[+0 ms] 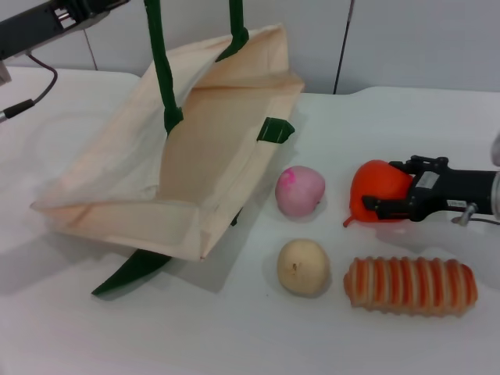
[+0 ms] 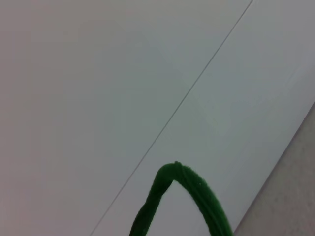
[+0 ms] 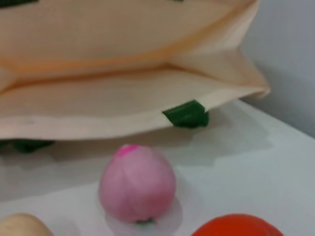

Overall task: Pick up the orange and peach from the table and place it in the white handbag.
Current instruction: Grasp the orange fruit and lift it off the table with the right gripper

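Now right gripper down at table, jaws spread around orange, one each side. Peach just beyond jaws, bag farther on. Left gripper up at handles; jaws unseen.

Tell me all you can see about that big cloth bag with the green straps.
The white handbag is a large cream cloth tote, lying tilted on the white table with its wide mouth gaping toward the fruit. Its dark green strap handles rise out of the head view's top; one loop shows in the left wrist view. Another green strap pokes out beneath its front corner. Its inside looks empty. The peach sits just beside it, apart from it.
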Tool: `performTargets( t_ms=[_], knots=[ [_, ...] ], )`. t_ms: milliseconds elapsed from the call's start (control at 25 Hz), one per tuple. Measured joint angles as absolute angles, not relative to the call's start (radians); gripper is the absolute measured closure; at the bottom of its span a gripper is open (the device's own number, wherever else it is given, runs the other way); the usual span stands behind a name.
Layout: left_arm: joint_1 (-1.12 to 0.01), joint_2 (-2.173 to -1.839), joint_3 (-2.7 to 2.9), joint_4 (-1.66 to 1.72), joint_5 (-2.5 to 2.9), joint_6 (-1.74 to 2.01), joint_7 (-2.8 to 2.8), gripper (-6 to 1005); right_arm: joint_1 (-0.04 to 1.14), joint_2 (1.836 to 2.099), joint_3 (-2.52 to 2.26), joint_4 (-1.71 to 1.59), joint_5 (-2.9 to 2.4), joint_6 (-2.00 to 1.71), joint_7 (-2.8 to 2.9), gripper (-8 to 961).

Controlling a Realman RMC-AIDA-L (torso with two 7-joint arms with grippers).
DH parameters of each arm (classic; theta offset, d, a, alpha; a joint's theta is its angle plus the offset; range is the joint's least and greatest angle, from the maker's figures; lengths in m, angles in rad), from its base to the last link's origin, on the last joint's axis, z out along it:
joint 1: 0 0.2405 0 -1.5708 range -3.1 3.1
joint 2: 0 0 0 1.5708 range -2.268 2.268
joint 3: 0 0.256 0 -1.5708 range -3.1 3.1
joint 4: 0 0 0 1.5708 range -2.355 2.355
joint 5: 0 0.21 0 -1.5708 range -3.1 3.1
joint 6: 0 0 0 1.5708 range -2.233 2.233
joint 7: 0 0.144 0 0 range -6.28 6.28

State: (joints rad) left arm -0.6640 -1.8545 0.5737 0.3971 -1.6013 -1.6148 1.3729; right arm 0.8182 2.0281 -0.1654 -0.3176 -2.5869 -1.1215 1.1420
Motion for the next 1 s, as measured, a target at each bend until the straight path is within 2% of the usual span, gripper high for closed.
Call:
performTargets(
  t_ms=[440,800,1000],
  knots=[
    [-0.664,-1.854,0.574,0.397,-1.601,-1.612,1.373,879,0.833,2.029,-0.166,-0.290,-2.601,-1.049,1.155,76],
    [-0.657,-1.854,0.574,0.396,-1.601,-1.609,1.374,880,0.833,2.027,-0.166,-0.292,-2.604,-1.058,1.157,259],
    [-0.656,-1.854,0.574,0.396,-1.601,-1.611,1.374,879,0.827,2.026,-0.165,-0.300,-2.604,-1.055,1.155,282]
  ],
)
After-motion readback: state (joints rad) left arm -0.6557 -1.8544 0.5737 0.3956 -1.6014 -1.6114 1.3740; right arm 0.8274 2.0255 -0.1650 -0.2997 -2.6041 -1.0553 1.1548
